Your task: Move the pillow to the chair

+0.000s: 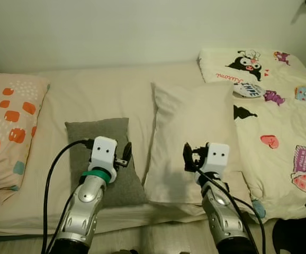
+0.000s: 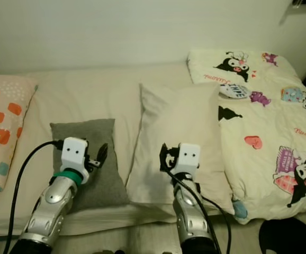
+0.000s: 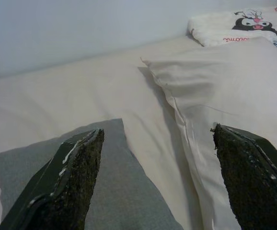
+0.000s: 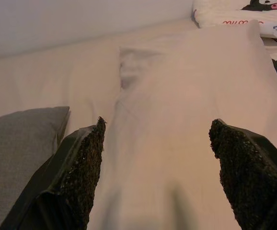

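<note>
A large cream pillow (image 1: 192, 137) lies in the middle of the bed (image 1: 105, 95), with a small grey cushion (image 1: 102, 161) close on its left. My left gripper (image 1: 125, 154) hovers open over the grey cushion's right edge. In the left wrist view its fingers (image 3: 76, 177) frame the gap between the grey cushion (image 3: 47, 163) and the cream pillow (image 3: 225, 86). My right gripper (image 1: 190, 156) is open above the near part of the cream pillow (image 4: 177, 96), with nothing between its fingers (image 4: 81, 167).
An orange-patterned pillow (image 1: 7, 121) rests at the bed's left end. A cartoon-print duvet (image 1: 280, 111) covers the right end, touching the cream pillow's right side. A white wall (image 1: 142, 26) runs behind the bed. The bed's front edge (image 1: 158, 217) is just below my arms.
</note>
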Robot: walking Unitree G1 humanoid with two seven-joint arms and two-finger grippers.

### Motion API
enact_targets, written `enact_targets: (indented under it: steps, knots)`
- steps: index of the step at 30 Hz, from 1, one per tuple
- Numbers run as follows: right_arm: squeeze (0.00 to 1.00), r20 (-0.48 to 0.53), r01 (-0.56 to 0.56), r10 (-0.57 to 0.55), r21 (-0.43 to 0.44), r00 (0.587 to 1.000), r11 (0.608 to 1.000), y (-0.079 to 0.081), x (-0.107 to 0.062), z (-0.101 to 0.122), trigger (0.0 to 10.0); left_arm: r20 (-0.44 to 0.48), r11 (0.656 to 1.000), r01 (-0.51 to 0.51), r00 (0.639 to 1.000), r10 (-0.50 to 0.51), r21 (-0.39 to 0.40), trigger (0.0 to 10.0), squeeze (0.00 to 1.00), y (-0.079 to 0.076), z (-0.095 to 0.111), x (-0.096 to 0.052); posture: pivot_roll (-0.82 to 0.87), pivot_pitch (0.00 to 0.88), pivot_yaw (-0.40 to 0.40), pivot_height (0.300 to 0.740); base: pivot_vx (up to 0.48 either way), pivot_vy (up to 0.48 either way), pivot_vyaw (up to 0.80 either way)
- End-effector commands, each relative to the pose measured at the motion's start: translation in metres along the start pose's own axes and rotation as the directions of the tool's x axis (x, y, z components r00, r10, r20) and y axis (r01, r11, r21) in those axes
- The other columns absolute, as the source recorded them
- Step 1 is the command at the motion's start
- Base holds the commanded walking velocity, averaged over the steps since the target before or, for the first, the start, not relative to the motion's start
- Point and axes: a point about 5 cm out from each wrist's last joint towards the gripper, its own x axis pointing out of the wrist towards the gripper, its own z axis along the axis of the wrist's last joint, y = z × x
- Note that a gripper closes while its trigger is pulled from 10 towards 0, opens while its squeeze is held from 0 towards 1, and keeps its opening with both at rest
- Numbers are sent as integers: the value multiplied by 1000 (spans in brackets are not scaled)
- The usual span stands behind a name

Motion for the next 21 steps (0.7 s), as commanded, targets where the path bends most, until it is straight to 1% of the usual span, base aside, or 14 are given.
enact_targets:
  steps: [1,4,21]
  knots:
    - [0,-4,-1,1,0,1000,1000,1,-3,-3,10000,-34,1000,1,999,-1,3,10000,0,2,-7,-1,13,57,97,740,0,-266,0]
    - [0,-6,3,-3,8,1000,1000,0,-2,-2,10000,-42,1000,19,999,-18,20,10000,0,2,-7,-1,11,53,95,740,0,-467,0]
    - [0,-13,5,-5,0,1000,1000,-1,-2,-4,10000,-49,999,15,999,-14,28,10000,0,4,-8,-3,8,36,86,740,0,-480,0]
